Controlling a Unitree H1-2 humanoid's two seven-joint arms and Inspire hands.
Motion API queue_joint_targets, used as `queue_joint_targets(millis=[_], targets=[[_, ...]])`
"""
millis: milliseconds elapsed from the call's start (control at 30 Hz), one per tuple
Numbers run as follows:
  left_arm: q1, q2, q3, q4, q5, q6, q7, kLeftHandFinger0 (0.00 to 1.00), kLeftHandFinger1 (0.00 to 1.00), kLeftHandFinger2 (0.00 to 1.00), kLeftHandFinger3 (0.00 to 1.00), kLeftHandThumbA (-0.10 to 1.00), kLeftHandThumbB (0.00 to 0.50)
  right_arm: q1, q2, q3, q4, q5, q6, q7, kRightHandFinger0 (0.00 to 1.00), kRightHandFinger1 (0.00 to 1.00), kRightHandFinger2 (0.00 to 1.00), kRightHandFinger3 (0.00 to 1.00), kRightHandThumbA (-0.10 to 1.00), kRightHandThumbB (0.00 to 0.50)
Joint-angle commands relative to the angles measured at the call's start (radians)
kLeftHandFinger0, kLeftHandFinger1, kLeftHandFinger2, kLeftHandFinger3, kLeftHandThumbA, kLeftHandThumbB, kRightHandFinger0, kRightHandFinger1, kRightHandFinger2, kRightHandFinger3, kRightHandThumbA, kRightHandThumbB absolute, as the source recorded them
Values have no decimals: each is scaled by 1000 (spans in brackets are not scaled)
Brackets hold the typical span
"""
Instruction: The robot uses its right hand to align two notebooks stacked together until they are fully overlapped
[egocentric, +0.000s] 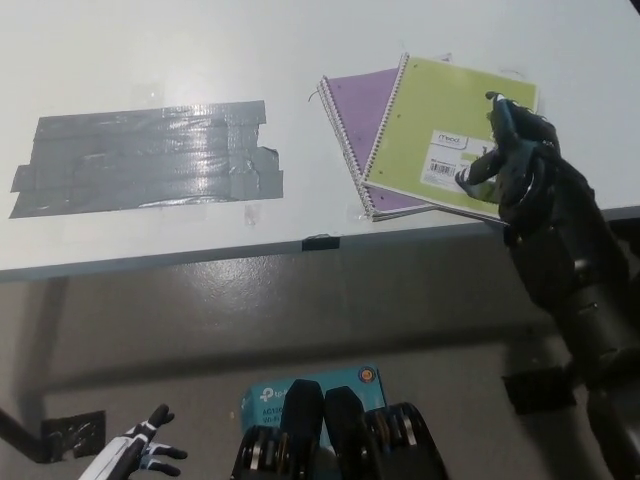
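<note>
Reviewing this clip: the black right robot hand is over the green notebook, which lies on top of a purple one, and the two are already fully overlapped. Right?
Not quite. The right robot hand is over the green notebook, which lies on the purple notebook, but they are not fully overlapped: the head view shows the purple one sticking out to the picture's left, its spiral edge exposed.

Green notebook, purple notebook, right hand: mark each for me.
green notebook (440, 125): head view, bare cover above the label.
purple notebook (362, 108): head view, exposed left strip of cover.
right hand (515, 150): head view, back of the hand.
</note>
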Motion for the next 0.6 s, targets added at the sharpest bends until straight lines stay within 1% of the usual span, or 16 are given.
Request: queue_joint_targets(millis=[0, 67, 100, 167, 233, 267, 300, 333, 367, 433, 500, 533, 567], targets=[[-7, 13, 3, -21, 7, -7, -8, 505, 616, 646, 905, 1000, 446, -27, 8, 21, -10, -4, 11, -46, 1000, 1000, 1000, 1000, 1000, 399], [-5, 12, 5, -29, 5, 0, -7, 517, 616, 647, 908, 1000, 428, -27, 21, 32, -10, -7, 11, -49, 1000, 1000, 1000, 1000, 1000, 388], [-6, 13, 6, -28, 2, 1, -10, 513, 610, 647, 916, 1000, 440, -20, 30, 46, -15, 1, 11, -57, 1000, 1000, 1000, 1000, 1000, 380], [-4, 13, 7, -29, 2, 0, -8, 500, 600, 650, 933, 1000, 433, -15, 29, 73, -21, 4, 11, -52, 1000, 1000, 1000, 1000, 1000, 390], [-7, 10, 6, -20, 1, -10, -8, 485, 593, 639, 931, 1000, 444, -6, 22, 105, -30, 5, 11, -37, 1000, 1000, 1000, 1000, 1000, 403], [-11, 7, 1, -10, 3, -22, -9, 481, 592, 637, 930, 1000, 443, -3, 16, 120, -33, -6, 11, -29, 1000, 1000, 1000, 1000, 1000, 405], [-11, 6, 2, -11, 1, -19, -9, 482, 593, 636, 931, 1000, 456, -2, 13, 131, -32, -4, 11, -29, 1000, 1000, 1000, 1000, 1000, 400], [-10, 4, 5, -14, -3, -8, -9, 510, 606, 651, 949, 1000, 472, 3, 7, 161, -26, -12, 5, -25, 1000, 1000, 1000, 1000, 1000, 389], [-11, 2, 6, -15, -5, 1, -9, 519, 610, 655, 955, 1000, 475, 8, 1, 189, -19, -18, -3, -23, 1000, 1000, 1000, 1000, 1000, 386], [-18, 5, 2, -17, -2, -3, -12, 524, 614, 660, 963, 1000, 499, 14, -17, 227, -13, -18, -9, -17, 1000, 1000, 1000, 1000, 1000, 394], [-20, 1, 5, -17, -8, -7, -13, 505, 607, 661, 964, 1000, 500, 28, -37, 267, -14, -22, -26, -3, 1000, 1000, 1000, 1000, 1000, 413], [-20, 0, 7, -17, -9, -6, -11, 485, 590, 654, 960, 1000, 500, 32, -44, 285, -10, -24, -30, -2, 1000, 1000, 1000, 1000, 1000, 415], [-20, -2, 9, -19, -9, -1, -7, 487, 589, 653, 961, 1000, 500, 38, -51, 307, -4, -28, -31, 4, 1000, 1000, 1000, 1000, 1000, 415]])
